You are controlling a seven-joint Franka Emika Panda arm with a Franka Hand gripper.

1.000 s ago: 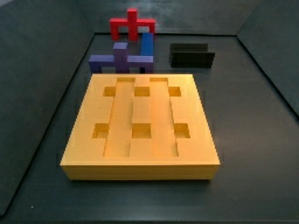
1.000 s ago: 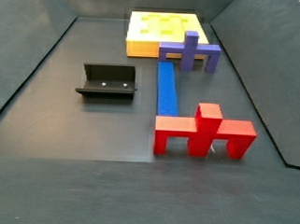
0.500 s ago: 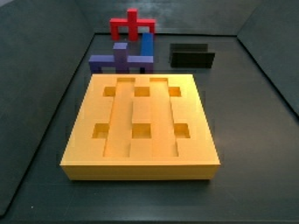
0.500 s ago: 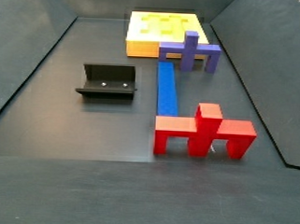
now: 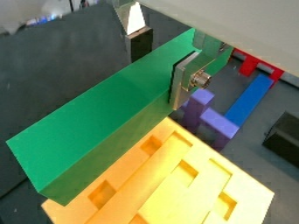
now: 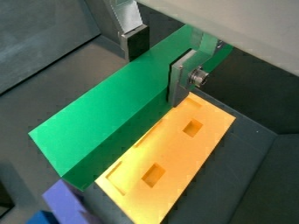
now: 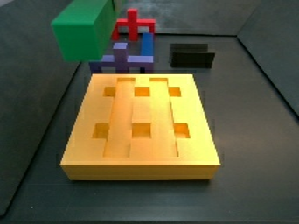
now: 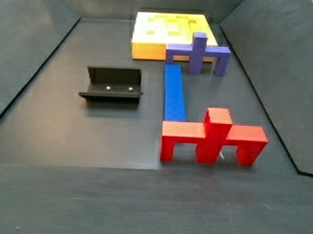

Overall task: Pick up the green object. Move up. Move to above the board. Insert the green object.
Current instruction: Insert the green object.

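Note:
The green object (image 5: 105, 114) is a long plain green bar, and my gripper (image 5: 162, 66) is shut on it near its middle. In both wrist views the silver fingers (image 6: 184, 79) stand on either side of the bar (image 6: 111, 109). It hangs in the air over the orange-yellow board (image 5: 176, 184), roughly along its length. In a side view only the bar's square end (image 7: 84, 29) shows, high above the far left corner of the board (image 7: 146, 122); the gripper itself is out of that view. The board (image 8: 170, 32) lies far back in a side view that shows neither bar nor gripper.
A blue-purple block (image 7: 122, 59) stands just behind the board, with a red cross-shaped piece (image 7: 132, 26) beyond it. A long blue bar (image 8: 175, 90) lies between the two. The black fixture (image 8: 111, 85) stands on the floor to one side. Dark walls enclose the floor.
The green bar's end has come into a side view at the upper left, above the board's far corner; it was out of view before. Nothing on the floor has moved.

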